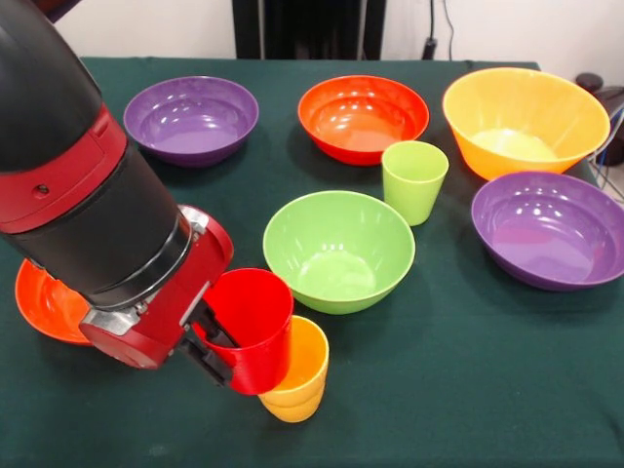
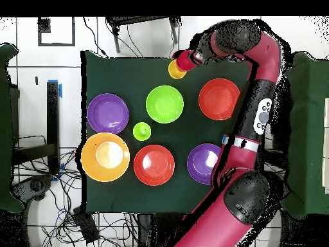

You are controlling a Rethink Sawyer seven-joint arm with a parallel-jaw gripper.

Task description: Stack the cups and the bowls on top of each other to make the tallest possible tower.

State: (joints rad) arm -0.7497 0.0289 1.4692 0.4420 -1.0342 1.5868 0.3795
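Observation:
My gripper is shut on the rim of the red cup, near the table's front edge. The red cup is tilted and its base is beside the yellow cup, which also leans. In the overhead view the red cup and the yellow cup lie at the top edge of the table. The light green cup stands upright between the light green bowl and the large orange bowl. The small blue bowl is out of view.
Two purple bowls and a red-orange bowl stand apart on the green cloth. A second red-orange bowl is half hidden behind my arm. Cables lie past the table's right edge.

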